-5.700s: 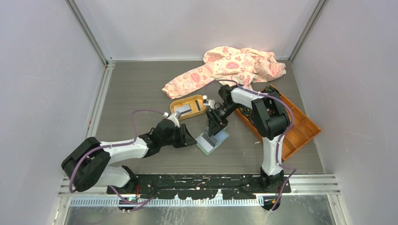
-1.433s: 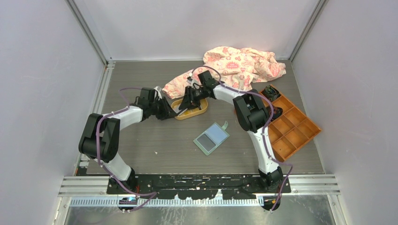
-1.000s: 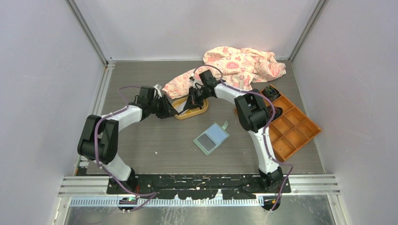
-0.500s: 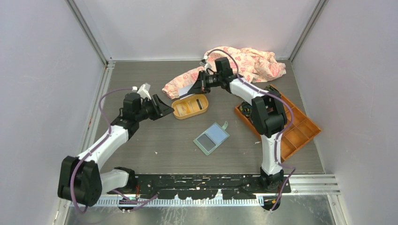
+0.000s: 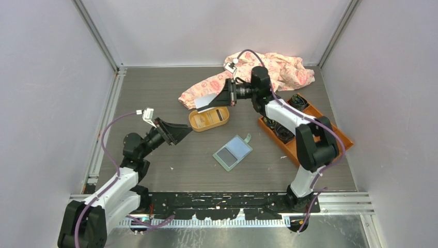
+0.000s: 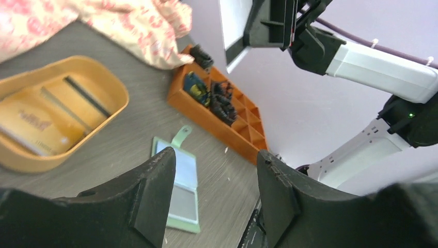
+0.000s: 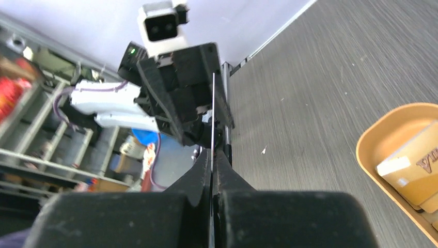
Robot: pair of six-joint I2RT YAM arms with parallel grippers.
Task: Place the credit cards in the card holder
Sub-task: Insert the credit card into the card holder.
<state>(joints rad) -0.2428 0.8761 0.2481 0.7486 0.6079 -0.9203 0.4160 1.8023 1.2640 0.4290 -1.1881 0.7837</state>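
White card (image 5: 207, 101) is pinched between the closed jaws of the right gripper (image 5: 222, 97), raised in the air by the orange tray (image 5: 193, 120), where more cards (image 5: 210, 117) lie. Left gripper (image 5: 181, 132) hangs empty, jaws apart, left of the tray. Green wallet (image 5: 233, 152) lies unfolded on the table (image 5: 155, 98), nearby.
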